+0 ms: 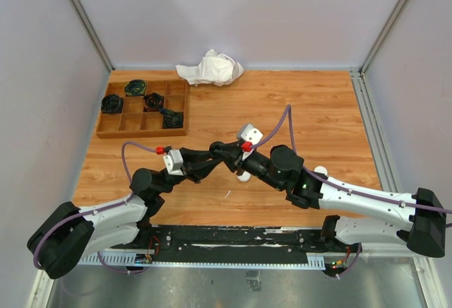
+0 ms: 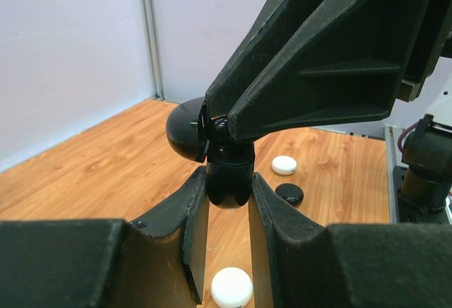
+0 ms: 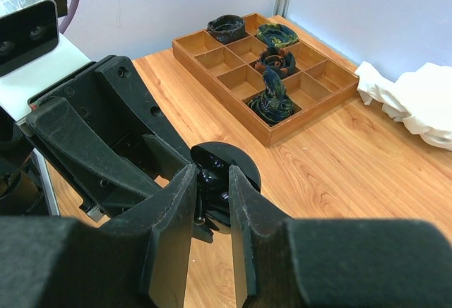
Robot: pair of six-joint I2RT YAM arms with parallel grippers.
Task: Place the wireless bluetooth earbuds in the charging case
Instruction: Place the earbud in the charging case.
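One black charging case (image 2: 187,131) hangs above the middle of the table (image 1: 296,110), held between two grippers. The left gripper (image 2: 227,184) is clamped on its lower body, and the right gripper (image 3: 212,181) is clamped on its upper part beside the domed lid. Three small pucks lie on the wood below. Two are white pucks (image 2: 284,164), and one black puck (image 2: 289,193) lies just beside the farther white one. The nearer white one is partly cut off by the left fingers. The arms hide the black puck from above, and the fingers cover the inside of the case, so no earbud can be made out. A compartmented wooden tray (image 1: 131,121) near the far-left corner holds four dark coiled objects (image 1: 111,103), each in its own cell. One crumpled white cloth (image 1: 210,68) lies at the far edge. Bare wood stretches from the grippers to the right and far edges.
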